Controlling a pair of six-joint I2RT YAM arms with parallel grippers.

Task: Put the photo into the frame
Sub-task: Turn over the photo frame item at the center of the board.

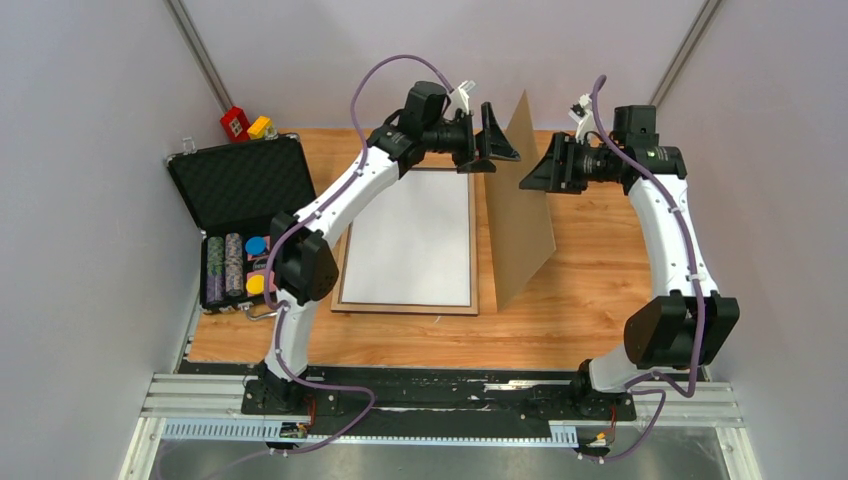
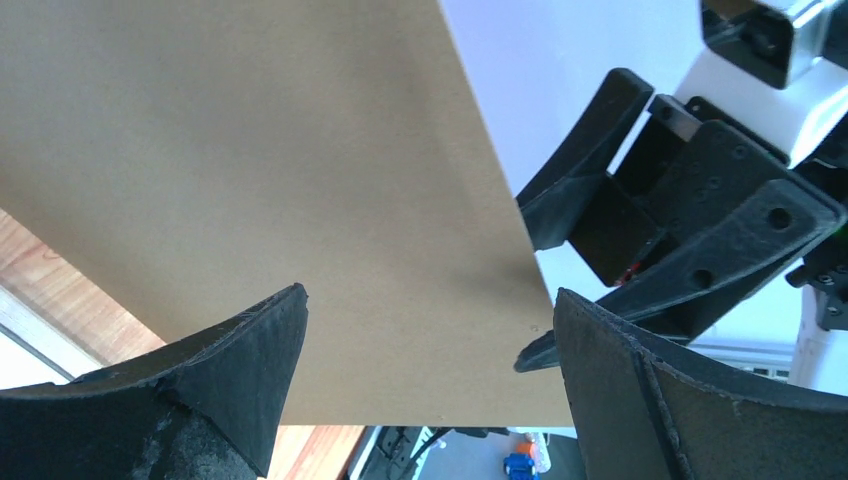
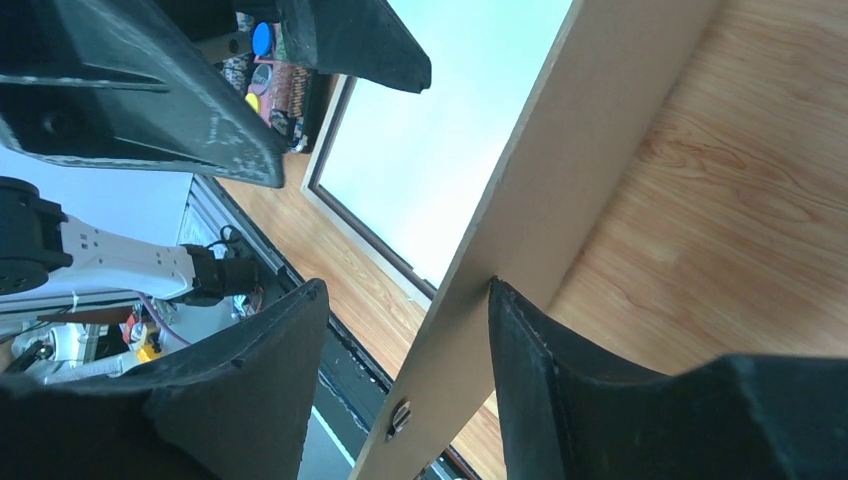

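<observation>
Finding the frame (image 1: 410,310) lying flat near centre, apparently holding the photo (image 1: 410,235) face down. Standing the backing panel (image 1: 520,230) on edge just right. Straddling its middle with left gripper (image 1: 490,150) and right gripper (image 1: 540,165), both gaping, unclamped. Probably needing gripping, then lowering leftward.

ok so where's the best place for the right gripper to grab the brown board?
The raised long edge, near its middle, coming from the right and above. The board stands on its other long edge, tilted, so both flat faces are free there. The right gripper has open fingers either side of that edge; probably avoid the small clip.
</observation>
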